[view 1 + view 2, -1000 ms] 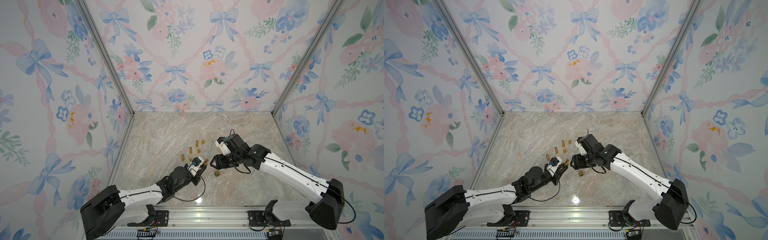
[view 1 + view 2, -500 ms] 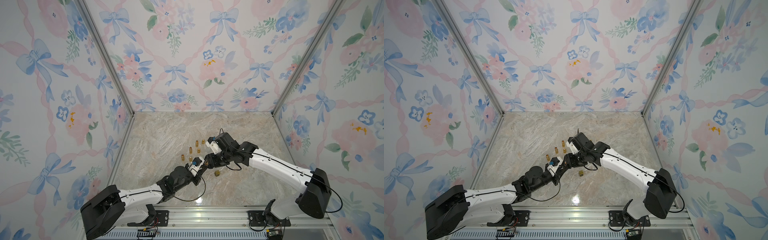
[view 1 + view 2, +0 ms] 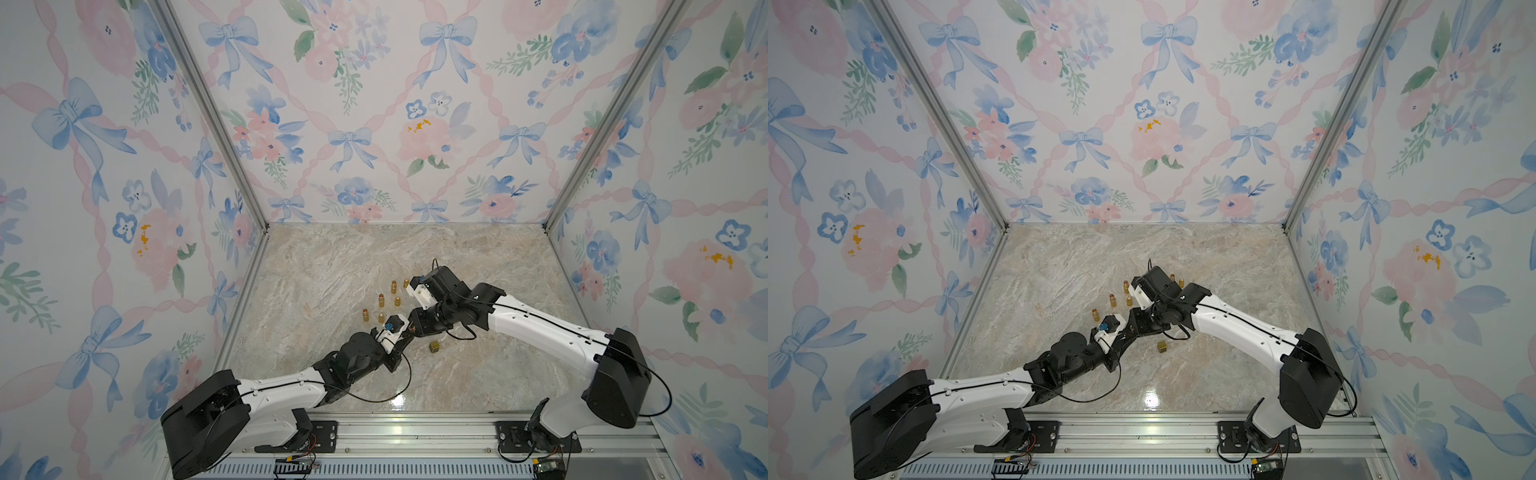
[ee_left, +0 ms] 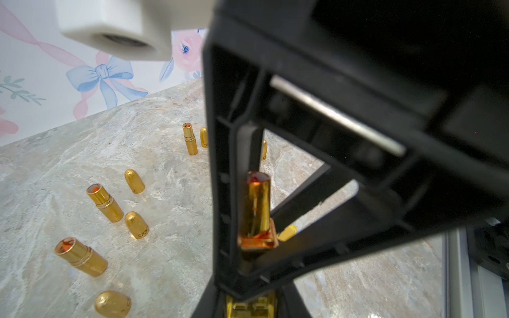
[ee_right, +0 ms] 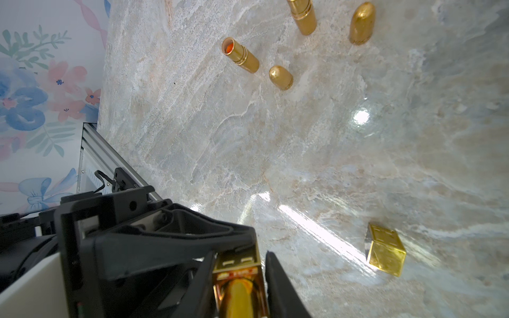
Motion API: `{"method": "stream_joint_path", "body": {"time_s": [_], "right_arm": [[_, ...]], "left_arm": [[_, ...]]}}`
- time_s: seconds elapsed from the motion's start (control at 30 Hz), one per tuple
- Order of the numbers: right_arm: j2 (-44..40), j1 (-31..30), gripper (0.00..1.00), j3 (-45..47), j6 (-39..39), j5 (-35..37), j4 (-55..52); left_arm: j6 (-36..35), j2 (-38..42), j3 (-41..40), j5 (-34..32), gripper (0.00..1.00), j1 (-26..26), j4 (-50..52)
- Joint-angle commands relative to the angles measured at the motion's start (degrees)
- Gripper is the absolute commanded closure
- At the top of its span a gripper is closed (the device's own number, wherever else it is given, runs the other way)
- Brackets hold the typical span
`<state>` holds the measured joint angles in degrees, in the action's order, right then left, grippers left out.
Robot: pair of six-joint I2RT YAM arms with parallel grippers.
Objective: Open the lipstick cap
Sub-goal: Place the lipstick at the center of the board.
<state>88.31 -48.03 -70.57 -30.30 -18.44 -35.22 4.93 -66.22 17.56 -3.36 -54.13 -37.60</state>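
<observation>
Left gripper (image 4: pixel 250 304) is seen clamped on the square gold base of the lipstick (image 4: pixel 256 209), which is held clear of the table (image 3: pixel 332 270), nearer the rail (image 3: pixel 415 432) than the standing tubes (image 4: pixel 104 203). Right gripper (image 5: pixel 240 264) is set nose to nose with it, and its fingers (image 5: pixel 278 291) are still closing on both sides of the round gold barrel that rises from that base; an orange tip is shown at the barrel's far end in the left wrist view. Flowered walls (image 3: pixel 374 124) are raised on three sides, bows and blossoms printed over them. Marbled and glossy, the table is marked by a glare patch close to the rail. From the front left mount the left arm (image 3: pixel 282 390) is stretched low; from the front right the right arm (image 3: pixel 540 332) is reached in, and both are bent toward mid-table, as recorded in both top views. Beyond the grippers the tubes are stood upright with orange showing in their open mouths, three being counted in the left wrist view. Gold bullet-shaped caps (image 4: pixel 137 224) are stood just beside them, none seated on a tube. A gold cube (image 5: pixel 385 249) is seen lying alone on the table, near the grippers on the right arm's side and touched by nothing; whether it belongs to the held lipstick cannot be told.
</observation>
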Motion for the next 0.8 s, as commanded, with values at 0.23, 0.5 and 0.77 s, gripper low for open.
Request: {"method": "stream_joint_path", "body": {"time_s": [0.23,0.5,0.77], "right_arm": [[0.63,-0.35,0.80,-1.72,0.59,2.16,-0.63],[0.11,0.57,0.84,-2.42,0.31,4.50,-0.52],[1.80,0.48,0.85,-2.18,1.88,12.28,-1.59]], "left_arm": [[-0.63,-0.23,1.50,-1.07,1.00,-0.19,-1.53],[0.07,1.21,0.39,-2.35,0.66,-0.18,-1.42],[2.59,3.96,-1.88,-4.18,0.31,-0.19,-0.74]]}}
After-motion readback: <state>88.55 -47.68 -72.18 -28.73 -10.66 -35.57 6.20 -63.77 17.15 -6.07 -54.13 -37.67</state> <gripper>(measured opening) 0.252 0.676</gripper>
